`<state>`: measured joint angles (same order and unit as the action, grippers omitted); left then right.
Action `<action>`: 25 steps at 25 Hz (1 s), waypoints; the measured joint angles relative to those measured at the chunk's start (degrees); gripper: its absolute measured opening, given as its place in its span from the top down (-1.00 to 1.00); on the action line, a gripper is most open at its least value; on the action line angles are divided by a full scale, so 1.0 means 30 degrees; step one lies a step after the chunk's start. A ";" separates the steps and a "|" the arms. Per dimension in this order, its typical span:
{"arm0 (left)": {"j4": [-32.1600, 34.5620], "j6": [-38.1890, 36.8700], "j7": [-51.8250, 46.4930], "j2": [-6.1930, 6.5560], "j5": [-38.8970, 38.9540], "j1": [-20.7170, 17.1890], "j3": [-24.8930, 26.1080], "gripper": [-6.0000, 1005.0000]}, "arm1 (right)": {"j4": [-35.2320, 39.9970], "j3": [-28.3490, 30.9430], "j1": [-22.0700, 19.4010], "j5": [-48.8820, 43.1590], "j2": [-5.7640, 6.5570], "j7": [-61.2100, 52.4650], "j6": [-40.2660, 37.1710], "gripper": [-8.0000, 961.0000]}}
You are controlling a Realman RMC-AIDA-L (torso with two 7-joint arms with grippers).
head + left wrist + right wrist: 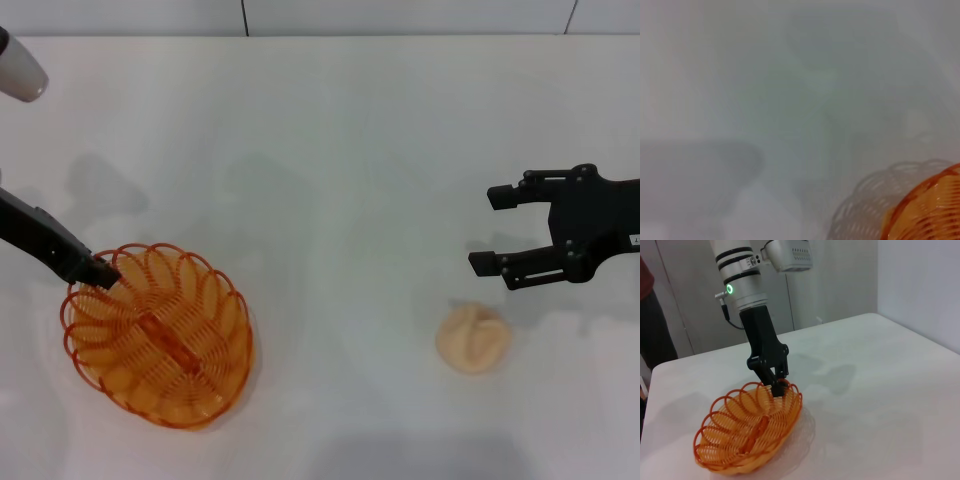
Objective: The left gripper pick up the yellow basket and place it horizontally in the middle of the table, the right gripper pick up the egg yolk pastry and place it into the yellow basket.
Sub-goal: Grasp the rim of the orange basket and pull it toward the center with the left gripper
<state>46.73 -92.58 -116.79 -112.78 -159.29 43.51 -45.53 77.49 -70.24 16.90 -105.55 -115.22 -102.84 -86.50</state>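
Left gripper (103, 270) of mine pinches the yellow basket (160, 335) rim at lower left; right gripper (486, 228) hangs open above the egg yolk pastry (473, 338).

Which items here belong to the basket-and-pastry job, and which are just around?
Job:
- yellow basket, rim pinched by the left tool
- egg yolk pastry, lying on the table
- right tool, open, just beyond the pastry

Just around:
- nothing else on the table
- grey cabinet doors behind it
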 joint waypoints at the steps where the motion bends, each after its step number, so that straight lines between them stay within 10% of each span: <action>1: -0.0005 -0.0010 0.0006 -0.0002 0.0005 0.0001 -0.0054 0.69 | 0.0007 0.0003 0.0008 0.0000 -0.0001 -0.0007 -0.0001 -0.72; 25: 0.0856 -0.1816 0.0377 0.0257 0.0509 0.0519 0.0141 0.83 | 0.0109 0.0067 0.0049 -0.0001 0.0000 -0.0205 -0.0002 -0.72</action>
<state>49.30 -98.03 -115.66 -112.01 -157.77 45.06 -45.10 77.82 -70.04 17.05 -105.56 -115.22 -103.45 -86.50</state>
